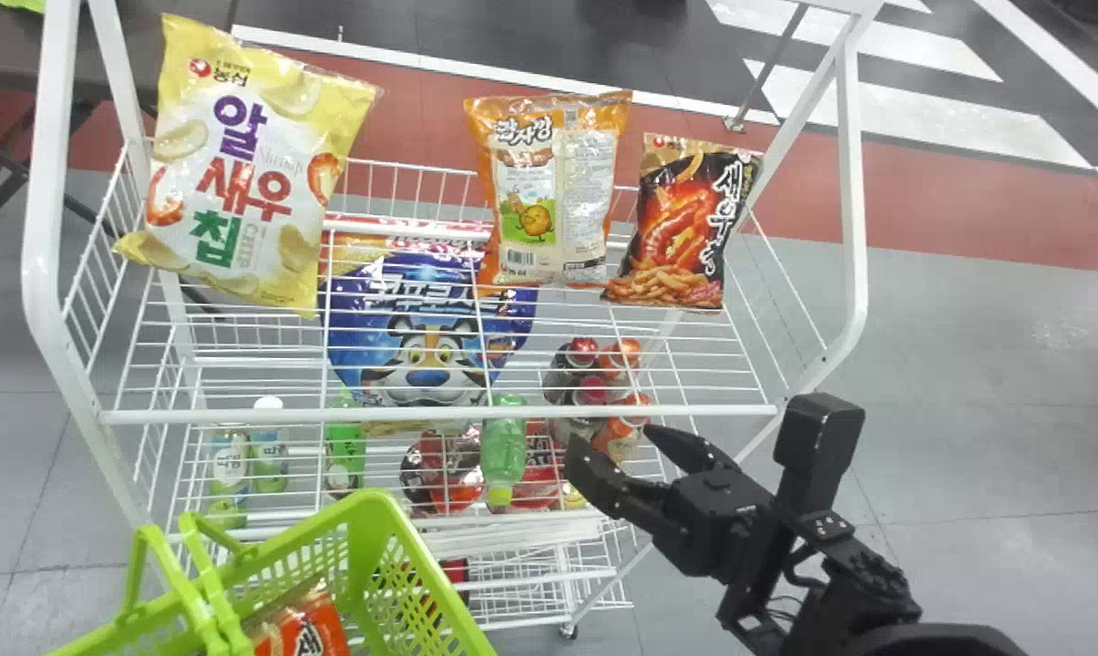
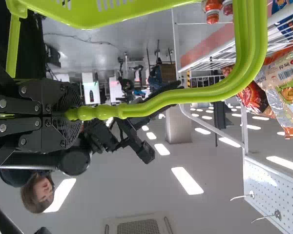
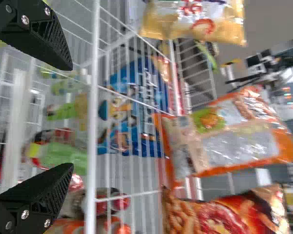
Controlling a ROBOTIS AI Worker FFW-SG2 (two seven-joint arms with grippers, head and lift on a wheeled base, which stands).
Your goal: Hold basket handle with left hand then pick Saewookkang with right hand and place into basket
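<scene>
1. One green basket handle (image 2: pixel 185 101) was gripped by the left gripper (image 2: pixel 71 115); its jaws were clenched around the bar in the left wrist view.
2. The green basket (image 1: pixel 394 565) was seen at the lower left of the head view, in front of the white rack (image 1: pixel 421 415), and a red-orange bag (image 1: pixel 310 629) was contained in it.
3. A large yellow and white bag (image 1: pixel 248 164) was propped, tilted, at the left of the rack's upper tier.
4. Below it, small bottles with light caps (image 1: pixel 269 456) were seen through the wires.
5. Farther right, a large blue bag (image 1: pixel 421 337) with a striped animal face was seen through the wires, below the upper tier.
6. An orange and clear bag (image 1: pixel 539 191) was stood in the middle of the upper tier.
7. Beneath that, a green bottle (image 1: pixel 503 451) was seen, and just right of it a cluster of bottles with red and orange caps (image 1: pixel 594 392).
8. The Saewookkang (image 1: pixel 681 223), a black and red bag, was placed on the upper tier, right of the orange and clear bag and near the rack's right side.
9. The right gripper (image 1: pixel 614 441) was held below the Saewookkang in the head view, its jaws released and well parted.
</scene>
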